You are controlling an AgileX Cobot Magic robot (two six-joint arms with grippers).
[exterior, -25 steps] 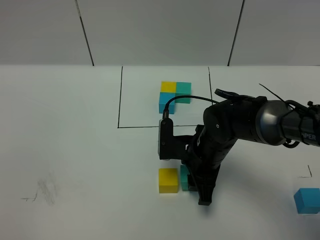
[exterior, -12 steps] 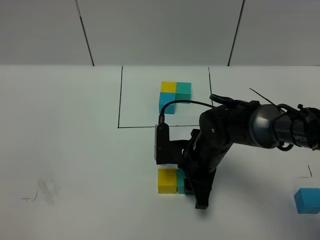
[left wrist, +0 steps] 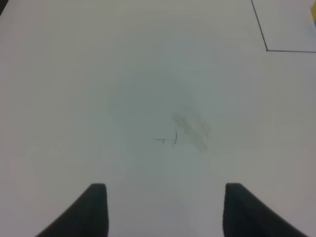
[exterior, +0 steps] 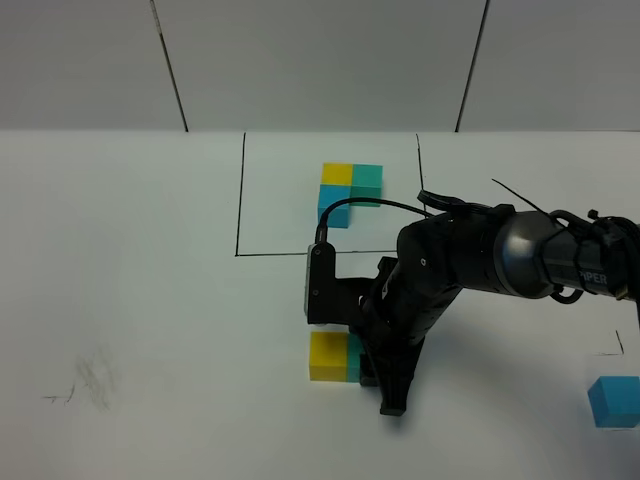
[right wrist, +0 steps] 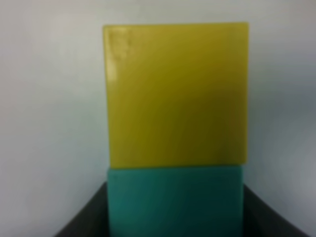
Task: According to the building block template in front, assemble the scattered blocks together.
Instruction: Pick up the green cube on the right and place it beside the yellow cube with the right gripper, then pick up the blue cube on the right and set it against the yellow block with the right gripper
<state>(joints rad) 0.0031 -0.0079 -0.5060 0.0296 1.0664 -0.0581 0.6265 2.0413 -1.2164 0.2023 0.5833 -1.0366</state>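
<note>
The building block template (exterior: 345,187) lies inside a black-lined rectangle at the back: yellow and teal-green cubes side by side, with a sky-blue one in front of the yellow. Of the scattered blocks, the yellow block (exterior: 328,356) (right wrist: 175,94) sits near the front. The teal-green block (exterior: 354,358) (right wrist: 175,197) presses flush against its right face. My right gripper (exterior: 372,368) (right wrist: 175,215) is shut on the teal-green block, with a dark finger on either side. The sky-blue block (exterior: 612,400) rests alone at the far right. My left gripper (left wrist: 165,210) hangs open over bare table.
The white table (exterior: 150,300) carries a faint smudge and pencil mark (exterior: 85,385) (left wrist: 190,129) at the front left. A corner of the black frame line (left wrist: 266,48) shows in the left wrist view. A grey panelled wall (exterior: 320,60) rises behind the table.
My right gripper has carried the teal-green block to the left until it touches the yellow block, and both have shifted slightly left. The left gripper has not moved.
</note>
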